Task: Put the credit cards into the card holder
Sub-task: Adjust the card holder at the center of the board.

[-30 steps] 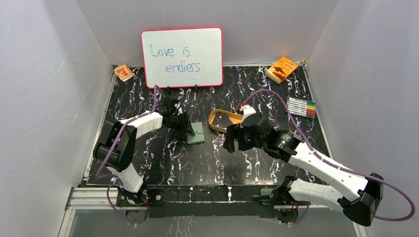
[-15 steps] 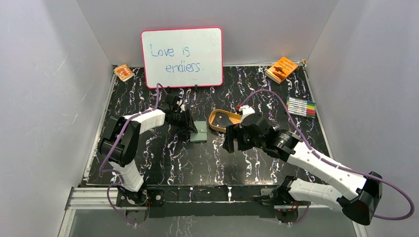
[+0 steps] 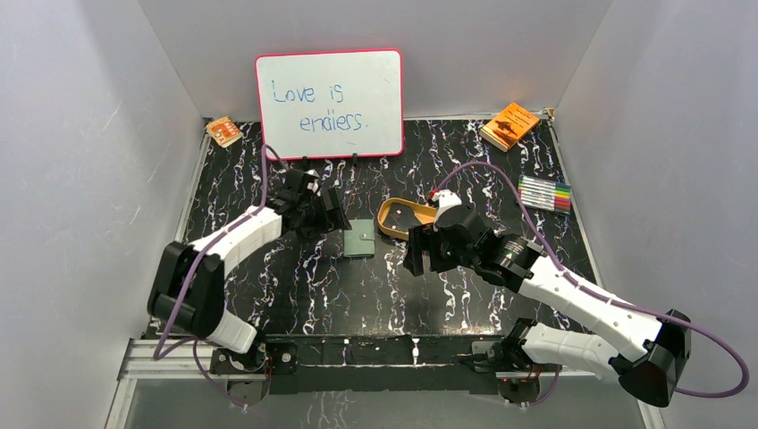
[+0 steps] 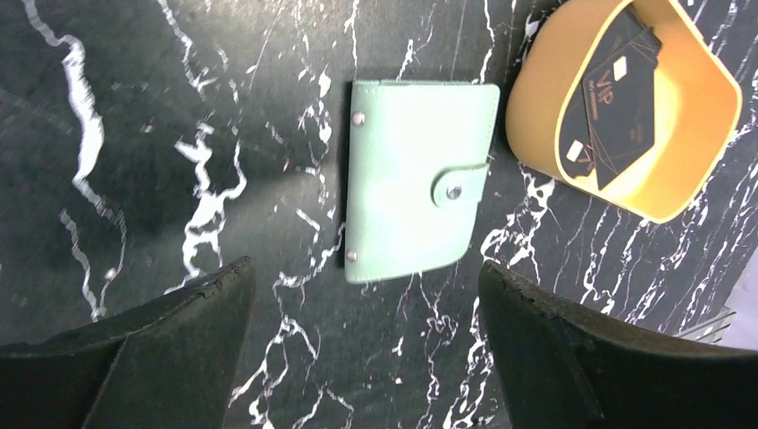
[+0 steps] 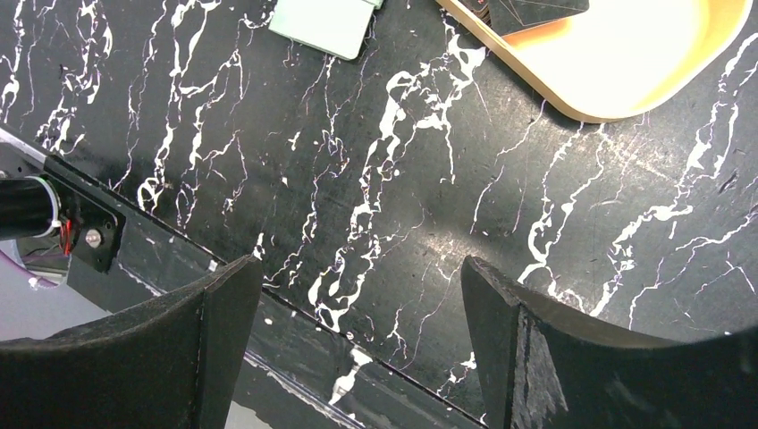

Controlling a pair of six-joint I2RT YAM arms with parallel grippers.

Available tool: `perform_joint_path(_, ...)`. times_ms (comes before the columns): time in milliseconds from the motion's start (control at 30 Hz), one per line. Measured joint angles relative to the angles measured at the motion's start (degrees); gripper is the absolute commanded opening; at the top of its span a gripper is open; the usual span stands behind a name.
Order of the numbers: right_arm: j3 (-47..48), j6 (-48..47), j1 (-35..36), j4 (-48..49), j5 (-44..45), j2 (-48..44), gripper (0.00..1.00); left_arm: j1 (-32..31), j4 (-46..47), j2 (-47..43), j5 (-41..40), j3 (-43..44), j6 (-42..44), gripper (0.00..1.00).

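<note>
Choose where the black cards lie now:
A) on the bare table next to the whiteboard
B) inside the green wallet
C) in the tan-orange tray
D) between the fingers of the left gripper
C: the left wrist view shows the credit cards lying inside the tray, while the card holder lies closed beside it.
</note>
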Motion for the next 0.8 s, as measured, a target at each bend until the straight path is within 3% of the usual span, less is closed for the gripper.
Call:
perform_joint_path(400, -2.32, 5.25, 0.00, 3.26, 7.17, 0.87, 0.99, 0.00, -6.67, -24.52, -5.01, -10.40, -3.82, 0.91)
perform_joint_path(567, -2.43, 8.39, 0.00, 4.57, 13.31, 1.36, 0.99, 0.00, -10.84, -31.21, -8.15, -9.94, -4.24, 0.91)
perform_joint_path(800, 2.47, 5.77, -0.35, 3.43, 19.80, 5.18, 0.98, -0.02, -19.23, -32.24, -13.00, -2.78, -3.28, 0.91)
